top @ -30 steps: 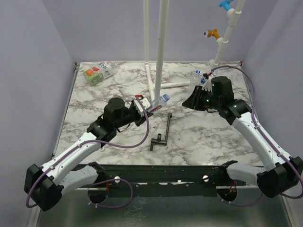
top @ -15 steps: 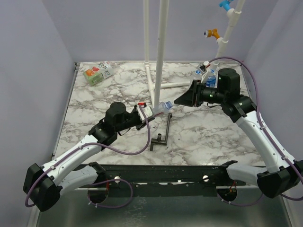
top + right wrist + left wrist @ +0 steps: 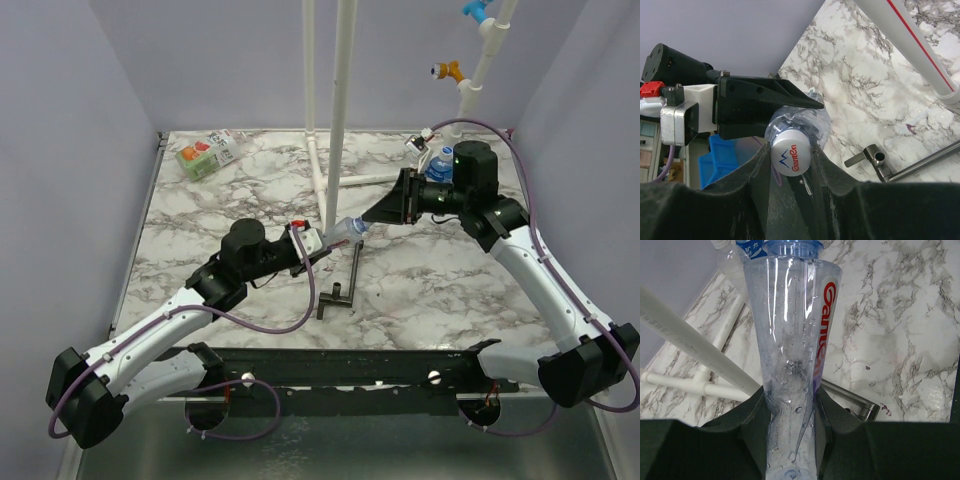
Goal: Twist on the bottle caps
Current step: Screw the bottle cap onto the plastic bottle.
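Above mid-table beside the white pipe (image 3: 340, 110), the left gripper (image 3: 790, 407) pinches a clear bottle (image 3: 790, 325) lettered "Ganten" in red; the right gripper (image 3: 790, 150) nips a white "Ganten" cap (image 3: 792, 159) against its end.

Left fingers (image 3: 752, 422), right fingers (image 3: 756, 186) clamped, facing

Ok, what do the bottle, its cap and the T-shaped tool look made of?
The bottle looks like thin clear plastic, with droplets showing through. The cap seems opaque white plastic with a printed logo. The T-shaped tool is probably metal: dark, with a shiny grey end in the wrist views.
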Robot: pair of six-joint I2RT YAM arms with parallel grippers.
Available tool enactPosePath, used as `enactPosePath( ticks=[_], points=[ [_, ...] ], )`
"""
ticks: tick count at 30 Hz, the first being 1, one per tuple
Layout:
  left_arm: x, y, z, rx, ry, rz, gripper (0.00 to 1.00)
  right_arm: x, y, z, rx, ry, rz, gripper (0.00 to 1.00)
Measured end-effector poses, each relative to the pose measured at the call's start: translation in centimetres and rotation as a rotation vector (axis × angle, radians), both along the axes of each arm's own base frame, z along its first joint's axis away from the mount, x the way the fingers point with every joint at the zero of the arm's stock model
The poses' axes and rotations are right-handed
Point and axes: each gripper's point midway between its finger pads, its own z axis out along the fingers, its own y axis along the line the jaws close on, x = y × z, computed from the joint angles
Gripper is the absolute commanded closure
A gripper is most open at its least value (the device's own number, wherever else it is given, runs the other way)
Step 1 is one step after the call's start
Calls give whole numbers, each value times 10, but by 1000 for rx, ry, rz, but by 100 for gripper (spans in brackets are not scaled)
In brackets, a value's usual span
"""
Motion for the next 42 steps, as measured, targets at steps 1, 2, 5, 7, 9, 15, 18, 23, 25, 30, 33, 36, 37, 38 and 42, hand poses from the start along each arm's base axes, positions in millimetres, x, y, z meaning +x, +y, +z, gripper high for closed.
enactPosePath(
  ticks=[1, 2, 5, 7, 9, 15, 18, 23, 25, 30, 33, 36, 37, 38, 42],
  points=[
    [0, 0, 0, -1, 2, 0, 92, 0, 0, -1, 0, 3, 2, 75],
    [0, 0, 1, -4, 1, 0, 92, -1, -1, -3, -1, 8, 3, 75],
    [-1, -1, 0, -4, 5, -1, 93, -2, -1, -3, -1, 10, 11, 75],
    [-2, -2, 0, -5, 8, -4, 93, -3, -1, -4, -4, 6, 17, 75],
    [-2, -2, -1, -3, 11, -4, 95, -4, -1, -5, -5, 6, 23, 75],
    [-1, -5, -4, -2, 21, -10, 99, -9, -2, -5, 5, 15, 58, 75],
    [-1, -7, -7, 3, 31, -14, 100, -10, -4, -9, 6, 23, 67, 75],
    [0, -9, -13, 11, 46, -18, 100, -10, -6, -13, -8, 22, 70, 75],
    [0, -11, -15, 14, 53, -24, 100, -10, -7, -15, -13, 23, 69, 75],
    [-2, -15, -22, 20, 82, -48, 100, -12, -9, -19, -28, 20, 76, 75],
    [-4, -19, -24, 25, 103, -68, 100, -13, -10, -20, -35, 7, 80, 75],
    [-6, -21, -27, 30, 123, -85, 100, -15, -12, -23, -50, 5, 87, 75],
    [-7, -22, -27, 31, 130, -91, 100, -16, -13, -24, -52, 4, 88, 75],
    [-7, -22, -28, 32, 133, -94, 100, -17, -13, -24, -56, 3, 91, 75],
    [-11, -23, -31, 37, 148, -110, 100, -22, -15, -27, -69, 5, 105, 75]
  ],
)
